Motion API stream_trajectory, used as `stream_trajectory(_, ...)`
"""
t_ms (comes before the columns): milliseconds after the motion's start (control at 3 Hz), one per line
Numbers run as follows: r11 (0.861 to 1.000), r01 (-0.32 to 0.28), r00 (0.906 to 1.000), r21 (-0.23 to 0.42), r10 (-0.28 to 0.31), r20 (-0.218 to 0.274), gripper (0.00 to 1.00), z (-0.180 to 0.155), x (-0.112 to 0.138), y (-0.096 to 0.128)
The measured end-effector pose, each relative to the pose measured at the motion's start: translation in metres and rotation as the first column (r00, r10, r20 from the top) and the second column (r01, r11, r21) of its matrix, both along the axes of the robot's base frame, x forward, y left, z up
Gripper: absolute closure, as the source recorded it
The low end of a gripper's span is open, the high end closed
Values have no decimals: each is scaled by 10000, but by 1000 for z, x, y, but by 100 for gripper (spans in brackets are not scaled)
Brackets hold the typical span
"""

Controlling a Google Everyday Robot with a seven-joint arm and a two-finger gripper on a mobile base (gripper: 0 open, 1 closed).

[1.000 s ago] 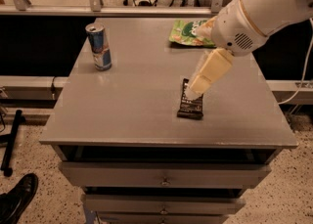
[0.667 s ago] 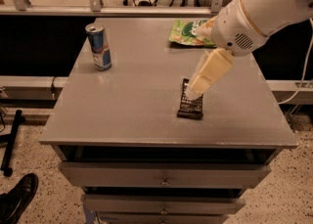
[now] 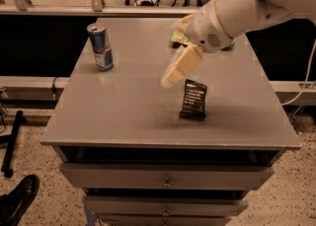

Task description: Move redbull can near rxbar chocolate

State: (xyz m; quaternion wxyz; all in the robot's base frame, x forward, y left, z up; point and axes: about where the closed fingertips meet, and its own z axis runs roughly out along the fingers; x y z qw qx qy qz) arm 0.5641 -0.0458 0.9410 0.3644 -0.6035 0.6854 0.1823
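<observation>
Gripper [image 3: 173,73] hangs above the middle of the grey table [image 3: 123,111], just left of the rxbar chocolate [image 3: 193,99], which lies flat. It is parted. Redbull can [image 3: 100,46] stands upright near the back-left corner, well apart from the bar.

Pincer [image 3: 171,77] above table [image 3: 123,111], beside rxbar chocolate [image 3: 193,99]

Upright redbull can [image 3: 100,47] back-left, rxbar chocolate [image 3: 193,99] (flat, black) mid-right, tool [image 3: 175,72] between, nearer the bar.
</observation>
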Motion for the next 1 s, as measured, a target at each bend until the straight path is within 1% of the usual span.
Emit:
stream_trajectory(333,9946,-356,9983,974,309,491,0,-13,39,36)
stream_trajectory(667,9808,-560,9963,1869,427,745,0,-20,68,70)
stream_trajectory(1000,9647,-608,9966,2561,445,690,0,-25,87,99)
